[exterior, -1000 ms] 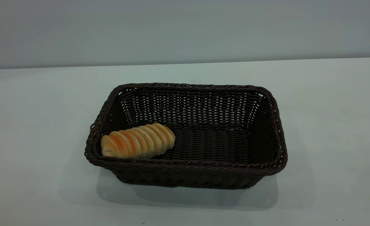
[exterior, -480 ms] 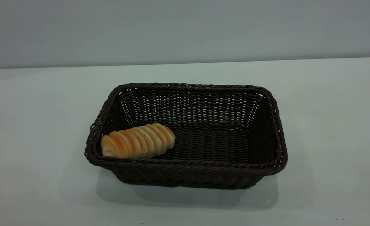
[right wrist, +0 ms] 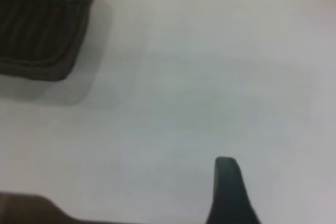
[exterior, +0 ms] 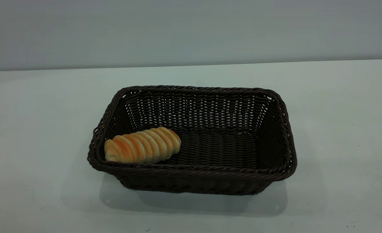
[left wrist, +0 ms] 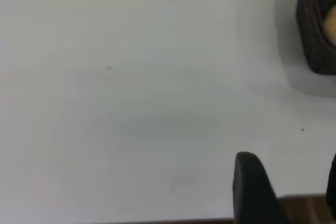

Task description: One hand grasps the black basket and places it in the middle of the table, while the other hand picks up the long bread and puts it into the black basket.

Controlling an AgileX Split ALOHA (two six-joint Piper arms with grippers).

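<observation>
In the middle of the table (exterior: pixel 32 129) stands the black basket (exterior: pixel 191 174), the long bread (exterior: pixel 142 145) lying in its near-left corner. Both steps look done. Each gripper hangs over bare table, holding nothing; the right is open, but how far open the left is, I cannot tell.

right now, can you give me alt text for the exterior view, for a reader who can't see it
A small golden-orange ridged bread roll lies inside a large rectangular dark woven wicker basket, at its left end near the front wall. The basket sits mid-way across a pale grey-white tabletop; no robot arm or tool shows in this view.
</observation>
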